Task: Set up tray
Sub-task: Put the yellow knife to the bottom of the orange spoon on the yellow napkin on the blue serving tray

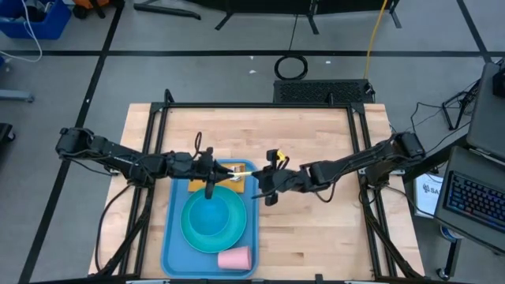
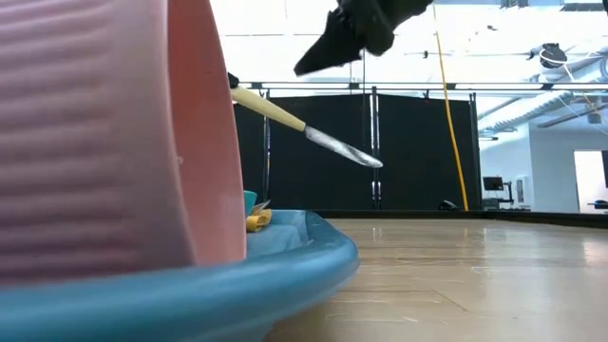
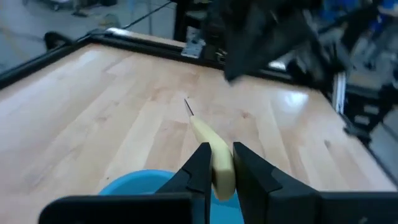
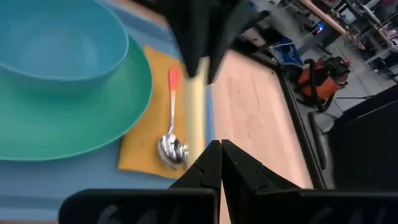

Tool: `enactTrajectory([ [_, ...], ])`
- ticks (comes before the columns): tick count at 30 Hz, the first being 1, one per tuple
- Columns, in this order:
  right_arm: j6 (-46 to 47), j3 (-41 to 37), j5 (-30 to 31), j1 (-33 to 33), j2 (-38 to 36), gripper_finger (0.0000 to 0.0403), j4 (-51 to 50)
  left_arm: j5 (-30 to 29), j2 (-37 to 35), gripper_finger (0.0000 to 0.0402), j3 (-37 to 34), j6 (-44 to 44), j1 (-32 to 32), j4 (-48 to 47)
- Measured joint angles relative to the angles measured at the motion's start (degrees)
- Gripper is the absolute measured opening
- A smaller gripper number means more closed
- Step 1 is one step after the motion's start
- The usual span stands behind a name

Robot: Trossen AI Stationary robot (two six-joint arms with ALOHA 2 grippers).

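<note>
Tray (image 1: 175, 237) at table's near edge, left of centre, long axis running near-to-far. Left gripper (image 3: 217, 163) over tray's far end, pinching knife (image 3: 214, 155) by cream handle. Right gripper (image 4: 220, 155) pressed together, empty, beside tray's far right corner. Right wrist view shows spoon (image 4: 171, 140) on yellow napkin (image 4: 144, 144).

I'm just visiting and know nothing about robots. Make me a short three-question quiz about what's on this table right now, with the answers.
1. True or false: the left gripper is shut on a knife with a pale handle.
2. Which lies on the yellow napkin? A) fork B) spoon C) cup
3. Fill in: the blue bowl sits on the turquoise ____.

Key:
1. True; it holds the knife above the tray, while the right gripper is shut and empty.
2. B, the spoon with a red handle.
3. plate. A pink cup lies nearby on its side.
</note>
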Motion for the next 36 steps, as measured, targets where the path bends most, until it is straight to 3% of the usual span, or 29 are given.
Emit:
enactTrajectory([
  [8,-0.42,0.0,0.78,-0.12,-4.25,0.0,0.48,-0.59,0.0,0.0046,0.0,14.21,-3.37,-1.05],
  [21,3.0,-0.02,0.08,-0.62,-4.15,0.0,-2.23,-12.77,0.0,0.0046,0.0,40.91,-10.28,-3.22],
  [28,12.09,-0.02,-15.65,-6.56,-4.13,0.0,-11.73,-17.89,0.0,0.0046,0.0,53.62,-12.78,-4.63],
  [36,11.36,1.24,-22.45,-10.29,-4.98,0.0011,-14.88,-20.54,-0.04,0.0046,0.04,57.78,-13.8,-10.54],
])
